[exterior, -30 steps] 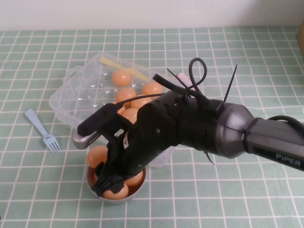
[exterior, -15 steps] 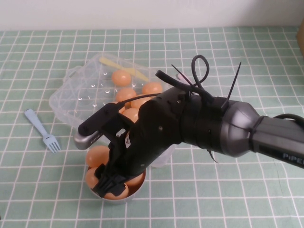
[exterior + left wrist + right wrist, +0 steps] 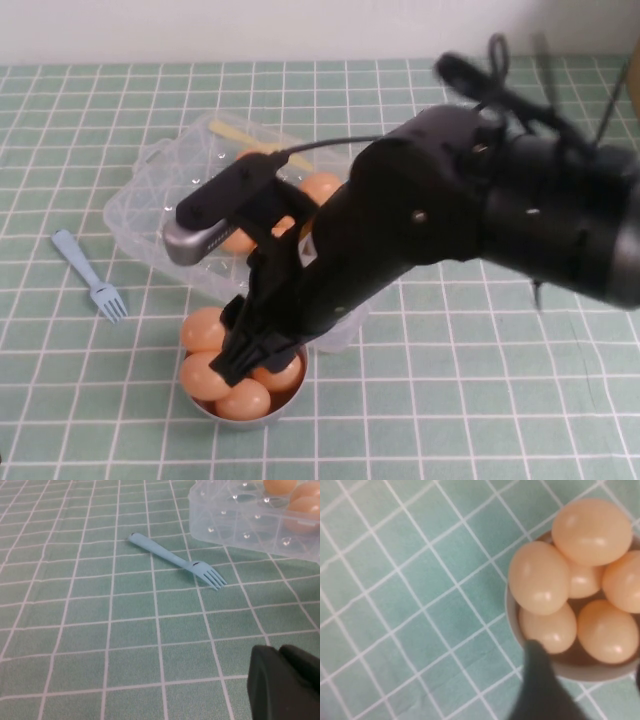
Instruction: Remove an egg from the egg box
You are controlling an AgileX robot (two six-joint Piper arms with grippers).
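The clear plastic egg box (image 3: 150,200) lies at the table's middle left, partly hidden behind my right arm. A few orange-tan eggs, such as this egg (image 3: 322,186), still sit in it. My right gripper (image 3: 250,362) hangs open and empty just above a small grey bowl (image 3: 292,398) that holds several eggs (image 3: 205,375). In the right wrist view the gripper (image 3: 585,661) spans the bowl's rim (image 3: 602,672), with eggs (image 3: 540,577) below it. My left gripper (image 3: 287,685) is shut and empty, above the table off to the side, away from the egg box (image 3: 240,515).
A light blue plastic fork (image 3: 90,275) lies on the green checked cloth left of the box; it also shows in the left wrist view (image 3: 175,560). A yellow utensil (image 3: 260,143) rests on the box's far side. My right arm's bulk covers the table's middle.
My right arm has risen and swung up toward the camera. The gripper has lifted off the bowl, so more of its eggs now show.
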